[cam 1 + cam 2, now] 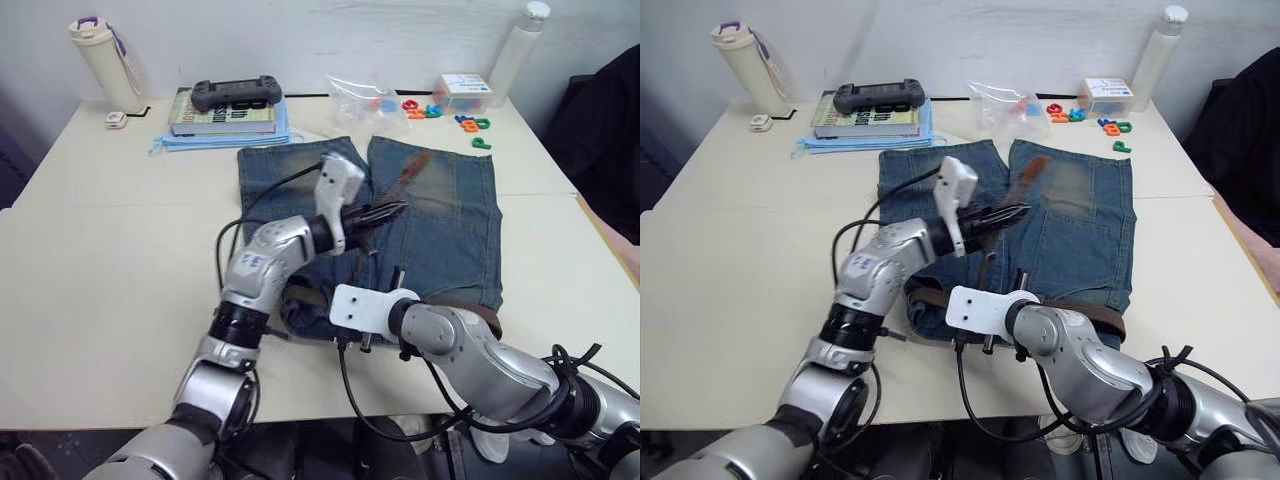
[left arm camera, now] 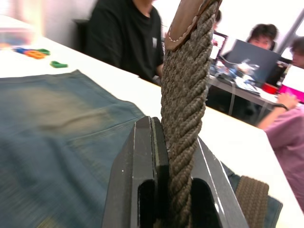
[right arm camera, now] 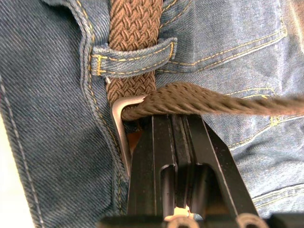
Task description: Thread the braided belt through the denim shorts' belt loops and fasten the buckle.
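The denim shorts (image 1: 450, 230) lie flat on the table, waistband nearest me. The braided belt (image 3: 133, 28) runs along the waistband under a belt loop (image 3: 133, 57). Its free end passes through the silver buckle (image 3: 119, 118) and rises over the shorts. My left gripper (image 1: 393, 211) is lifted above the shorts and shut on that free end (image 2: 183, 104), just below the tan leather tip (image 2: 190, 19). My right gripper (image 3: 178, 118) is down at the waistband (image 1: 400, 272), fingers together at the buckle, their tips hidden under the belt strand.
At the table's back stand a cream bottle (image 1: 100, 60), a book with a game controller (image 1: 235, 93), a plastic bag (image 1: 360, 95), coloured letters (image 1: 470, 122), a small box (image 1: 462, 90) and a white bottle (image 1: 520, 50). A person in black (image 1: 612, 130) sits at right.
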